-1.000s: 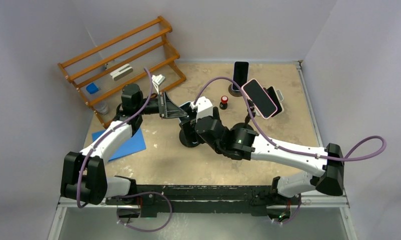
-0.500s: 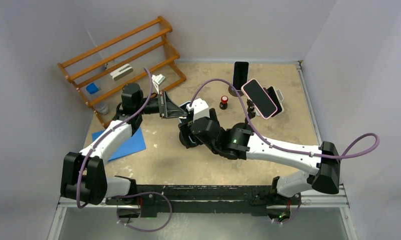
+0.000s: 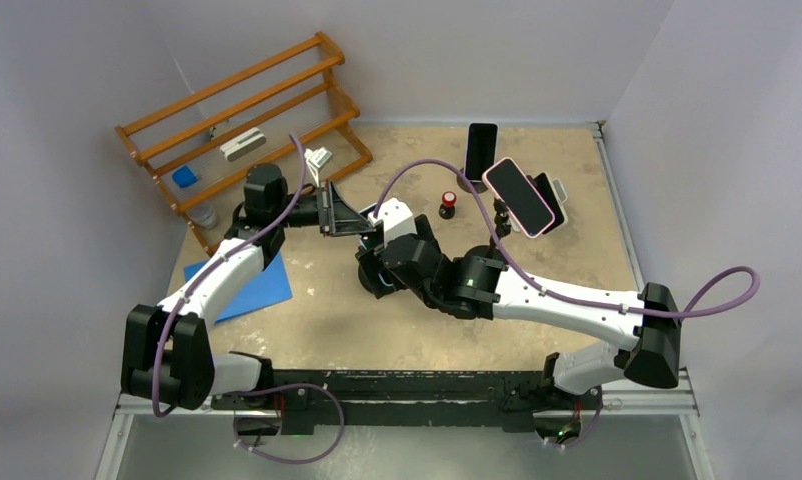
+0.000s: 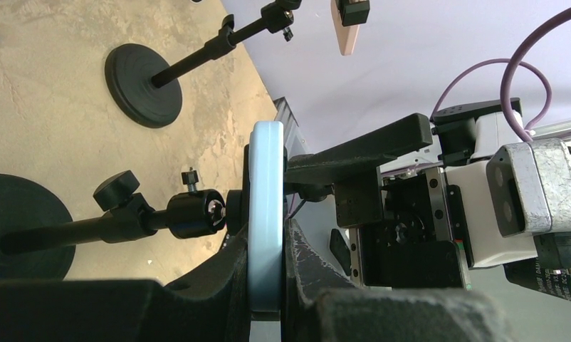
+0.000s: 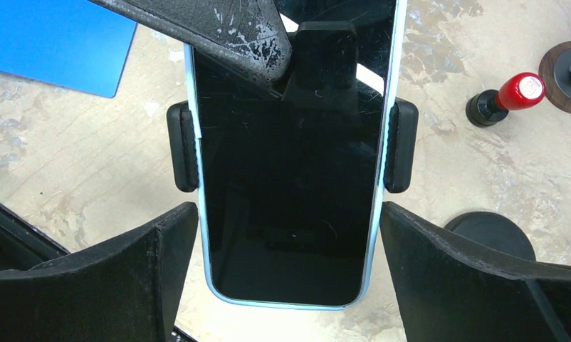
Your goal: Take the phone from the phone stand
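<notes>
A light-blue phone [image 5: 290, 178] with a dark screen sits in the black phone stand, whose side clamps [image 5: 181, 146] press on both long edges. My left gripper [image 4: 267, 278] is shut on the phone's edge [image 4: 266, 214], one finger on each face; one of its fingers [image 5: 218, 28] lies over the screen's top. Behind the phone are the stand's ball joint [image 4: 190, 214] and round base [image 4: 19, 221]. My right gripper [image 5: 288, 214] is open, its fingers on either side of the phone's lower end without touching it. From above, both grippers [image 3: 365, 226] meet over the stand, hiding the phone.
A pink phone [image 3: 518, 196] and a black phone [image 3: 481, 147] stand on other holders at the back right. A red-topped stamp [image 3: 447, 203] is near them. A wooden rack [image 3: 242, 130] fills the back left; a blue mat [image 3: 239, 285] lies under my left arm.
My right arm has shifted a little left, with its open gripper still round the phone. The left arm has held its grip without moving.
</notes>
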Robot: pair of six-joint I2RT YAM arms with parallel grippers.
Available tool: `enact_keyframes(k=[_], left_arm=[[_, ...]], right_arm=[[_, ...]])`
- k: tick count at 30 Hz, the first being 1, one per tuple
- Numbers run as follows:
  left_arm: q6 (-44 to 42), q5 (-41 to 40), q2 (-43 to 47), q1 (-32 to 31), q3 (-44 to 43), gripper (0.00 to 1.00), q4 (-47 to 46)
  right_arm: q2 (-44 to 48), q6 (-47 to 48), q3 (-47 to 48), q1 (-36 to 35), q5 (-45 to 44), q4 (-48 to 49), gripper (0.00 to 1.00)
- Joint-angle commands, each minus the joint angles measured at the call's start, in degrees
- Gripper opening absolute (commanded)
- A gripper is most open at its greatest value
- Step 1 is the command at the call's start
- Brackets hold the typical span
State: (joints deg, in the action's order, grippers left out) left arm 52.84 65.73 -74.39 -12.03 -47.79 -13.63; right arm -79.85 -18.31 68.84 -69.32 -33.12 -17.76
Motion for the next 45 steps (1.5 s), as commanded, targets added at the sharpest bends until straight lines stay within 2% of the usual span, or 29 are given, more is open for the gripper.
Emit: enact_keyframes(k=[1, 22, 28, 31, 33, 35, 38, 42, 45], left_arm=[[-2.57, -0.39, 0.65, -0.18, -3.50, 0.00, -1.32], [-3.36, -0.48, 0.91, -0.35, -3.86, 0.00, 0.27], [-3.42, -0.37, 1.00, -0.36, -3.71, 0.00, 0.27], [-3.51, -0.30, 1.30, -0.36, -3.69, 0.00, 0.14], [-3.44, -0.04, 1.59, -0.36, -3.69, 0.06, -0.08], [-3.27, 0.28, 1.97, -0.36, -3.70, 0.17, -0.43], [-3.20, 0.47, 2.75, -0.36, -3.75, 0.43, -0.67], [-3.61, 0.00, 4.65, -0.36, -3.65, 0.67, -0.40], [-4.11, -1.77, 6.63, -0.36, -3.38, 0.74, 1.15]], right_arm=[[1.81, 1.04, 0.14, 0.19, -1.02, 1.72, 0.99], [0.87, -1.63, -1.67, 2.43, 1.50, 3.36, 0.98], [1.01, -1.56, -2.03, 2.61, 2.08, 3.73, 0.91], [1.26, -1.43, -2.17, 2.61, 2.26, 3.95, 0.82], [1.51, -1.25, -2.26, 2.68, 2.28, 4.09, 0.73], [1.86, -1.24, -2.26, 2.61, 2.47, 4.26, 0.65], [2.28, -1.19, -2.39, 2.61, 2.61, 4.57, 0.58], [2.83, -1.45, -2.74, 2.61, 2.94, 5.13, 0.53], [3.12, -1.77, -3.00, 2.62, 2.93, 5.57, 0.53]])
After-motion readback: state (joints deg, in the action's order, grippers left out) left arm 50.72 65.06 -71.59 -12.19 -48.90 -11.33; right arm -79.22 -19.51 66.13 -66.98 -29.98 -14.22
